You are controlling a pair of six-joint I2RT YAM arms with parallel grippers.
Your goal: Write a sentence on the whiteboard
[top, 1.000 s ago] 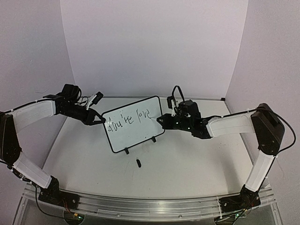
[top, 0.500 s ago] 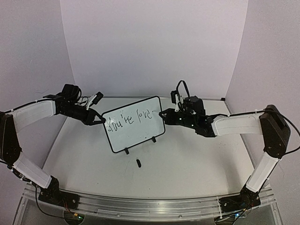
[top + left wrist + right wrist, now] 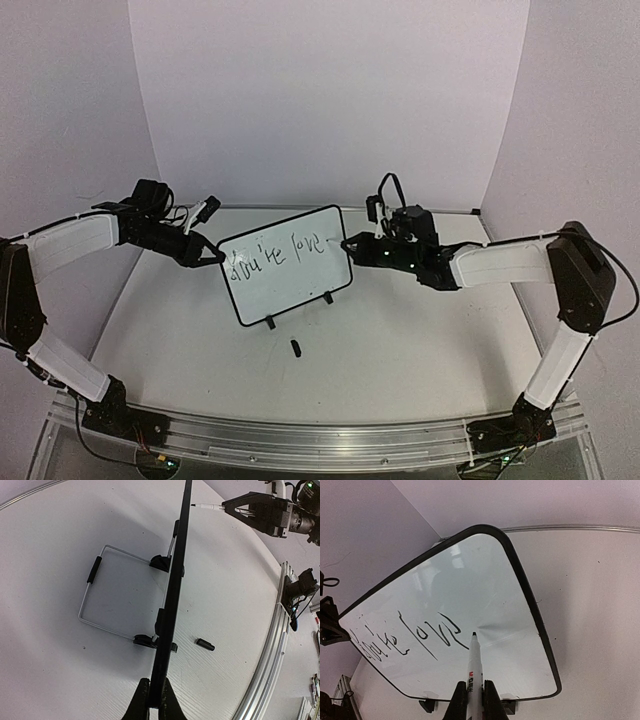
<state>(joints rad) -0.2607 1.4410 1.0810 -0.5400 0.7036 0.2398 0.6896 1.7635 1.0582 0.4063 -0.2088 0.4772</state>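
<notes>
The left wrist view shows the whiteboard (image 3: 170, 595) edge-on, with its rear wire stand (image 3: 95, 595) and a small black cap (image 3: 204, 644) on the table (image 3: 60, 670); the right wrist view shows its face, where the sentence (image 3: 405, 640) reads "You're love". The board stands mid-table between the 2 arms, its left edge clamped in the left gripper (image 3: 154, 707). The right gripper (image 3: 474, 695) is closed around a marker (image 3: 473, 665), tip at the board just past the last letter, its label unreadable.

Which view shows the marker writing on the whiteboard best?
Right wrist: the writing is large and close, with clear strokes. Top external shows it small; left wrist sees the whiteboard edge-on, no writing visible.
</notes>
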